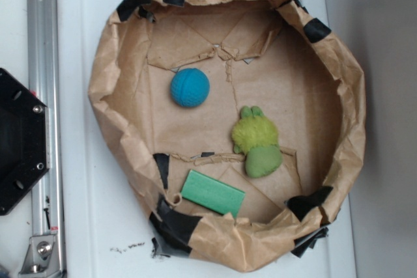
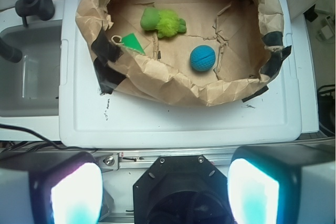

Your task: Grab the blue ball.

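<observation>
The blue ball [image 1: 190,87] rests on the floor of the brown paper nest [image 1: 104,76]. Well apart from it, toward the lower right, lies the green plush toy [image 1: 257,141]; the flat green block [image 1: 212,193] lies directly below the ball.

In the wrist view the paper wall [image 2: 157,80] hides most of the green block [image 2: 133,42], leaving one corner; the two gripper fingers [image 2: 76,192] are blurred and cut off by the bottom edge, their tips unseen
</observation>
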Motion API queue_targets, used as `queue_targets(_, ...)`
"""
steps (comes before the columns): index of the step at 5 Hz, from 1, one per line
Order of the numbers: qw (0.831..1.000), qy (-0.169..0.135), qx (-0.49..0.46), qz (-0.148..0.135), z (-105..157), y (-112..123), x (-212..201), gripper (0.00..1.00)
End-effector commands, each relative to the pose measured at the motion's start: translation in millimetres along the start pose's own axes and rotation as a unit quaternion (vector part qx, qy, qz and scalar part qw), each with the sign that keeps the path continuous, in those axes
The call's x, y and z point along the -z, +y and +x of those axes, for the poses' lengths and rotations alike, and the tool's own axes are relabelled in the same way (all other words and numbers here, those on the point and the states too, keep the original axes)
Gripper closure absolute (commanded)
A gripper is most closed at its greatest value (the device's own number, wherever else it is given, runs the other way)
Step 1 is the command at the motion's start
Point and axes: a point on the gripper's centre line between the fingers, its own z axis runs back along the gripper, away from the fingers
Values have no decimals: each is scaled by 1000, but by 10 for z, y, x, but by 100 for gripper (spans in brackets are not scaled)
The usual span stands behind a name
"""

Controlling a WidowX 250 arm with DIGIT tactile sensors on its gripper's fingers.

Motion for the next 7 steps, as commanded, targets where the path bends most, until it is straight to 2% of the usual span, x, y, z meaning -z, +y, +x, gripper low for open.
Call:
queue_targets(1, 1000, 0, 0, 0, 0, 0, 0, 0)
queue_targets(2, 999, 27, -15, -5, 465, 140, 351, 0)
queue_targets(3, 997, 49, -51, 21, 789, 367, 733, 0)
queue_targets(4, 995, 62, -59, 47, 949, 599, 1217, 0)
queue_targets(5, 994, 65, -13, 82, 908, 794, 1690, 0)
queue_targets(6, 994, 37, 76, 70, 914, 809, 2195, 0)
queue_targets(7, 987, 50, 153, 6, 1042, 597, 2374, 0)
